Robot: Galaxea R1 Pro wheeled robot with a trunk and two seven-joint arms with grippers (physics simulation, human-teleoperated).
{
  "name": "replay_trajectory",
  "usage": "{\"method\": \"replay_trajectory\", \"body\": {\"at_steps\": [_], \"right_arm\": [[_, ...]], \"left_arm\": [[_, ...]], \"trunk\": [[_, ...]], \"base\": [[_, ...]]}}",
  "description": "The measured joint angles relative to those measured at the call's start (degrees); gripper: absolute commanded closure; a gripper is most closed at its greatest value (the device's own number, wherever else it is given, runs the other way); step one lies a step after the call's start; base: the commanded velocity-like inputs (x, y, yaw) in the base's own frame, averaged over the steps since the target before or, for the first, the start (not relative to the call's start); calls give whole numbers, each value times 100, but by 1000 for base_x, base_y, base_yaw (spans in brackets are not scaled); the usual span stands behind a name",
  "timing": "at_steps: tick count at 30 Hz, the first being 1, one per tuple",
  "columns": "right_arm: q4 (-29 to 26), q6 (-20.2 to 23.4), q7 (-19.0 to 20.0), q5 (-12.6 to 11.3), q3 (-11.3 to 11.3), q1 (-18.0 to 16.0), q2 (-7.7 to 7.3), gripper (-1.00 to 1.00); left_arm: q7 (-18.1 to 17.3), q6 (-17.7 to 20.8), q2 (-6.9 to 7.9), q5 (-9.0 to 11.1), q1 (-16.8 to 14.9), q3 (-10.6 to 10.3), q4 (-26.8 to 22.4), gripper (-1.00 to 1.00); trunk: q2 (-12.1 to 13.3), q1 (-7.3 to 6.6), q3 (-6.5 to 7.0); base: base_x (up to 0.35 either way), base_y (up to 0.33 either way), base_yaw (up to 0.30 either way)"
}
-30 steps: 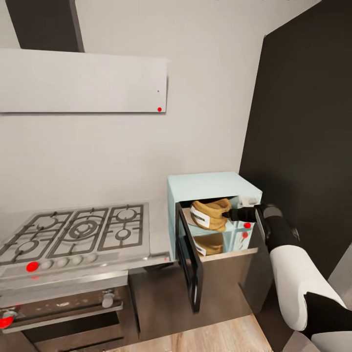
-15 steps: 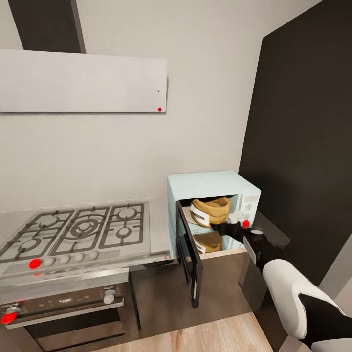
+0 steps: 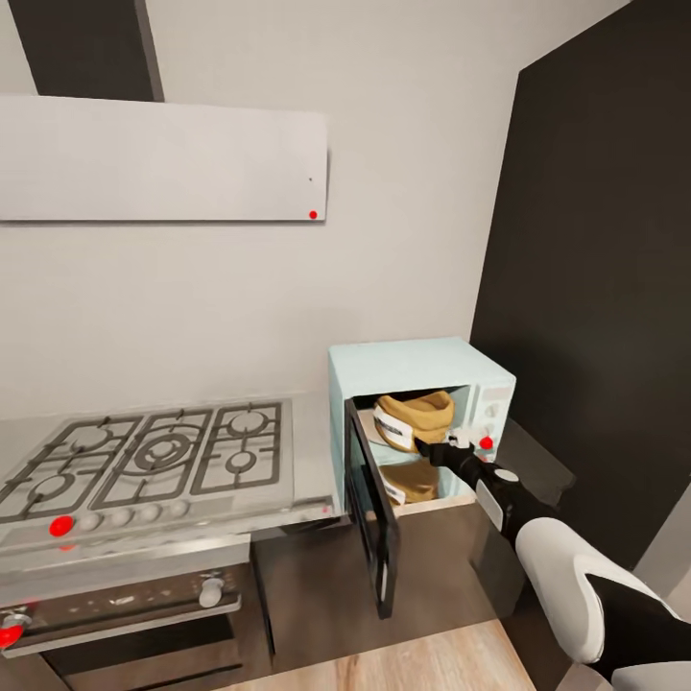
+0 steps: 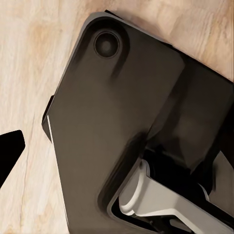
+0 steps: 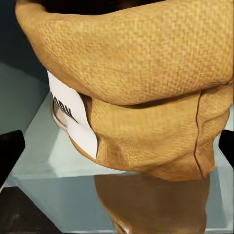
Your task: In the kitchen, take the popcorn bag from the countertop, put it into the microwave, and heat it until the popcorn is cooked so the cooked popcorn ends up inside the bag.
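The popcorn bag (image 3: 413,420) sits inside the microwave (image 3: 418,415), door (image 3: 372,513) hanging open. We judge closing comes next: clear the cavity, then push the door from its 6 o'clock edge. Right gripper (image 3: 434,450) sits at the bag's 5 o'clock, fingers apart, empty, arm stretched forward. Left gripper: empty, above the wooden floor.

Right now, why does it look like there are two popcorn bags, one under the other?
Head view: the popcorn bag sits inside the open microwave, and the lower tan shape is its mirror image on the glossy countertop in front of the oven. Right wrist view: the same dim reflection shows under the bag, softer and darker than the real one.
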Motion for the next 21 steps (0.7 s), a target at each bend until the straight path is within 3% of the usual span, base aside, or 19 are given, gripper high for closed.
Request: {"method": "replay_trajectory", "body": {"at_steps": [15, 21], "right_arm": [[10, -1, 2, -6, -19, 0, 23, -100], [183, -11, 96, 48, -4, 0, 42, -100]], "left_arm": [[-1, -2, 1, 0, 0, -1, 0, -100], [-1, -19, 1, -10, 0, -1, 0, -100]], "trunk": [[0, 0, 0], [1, 3, 0]], "base": [[312, 0, 0], [33, 0, 0]]}}
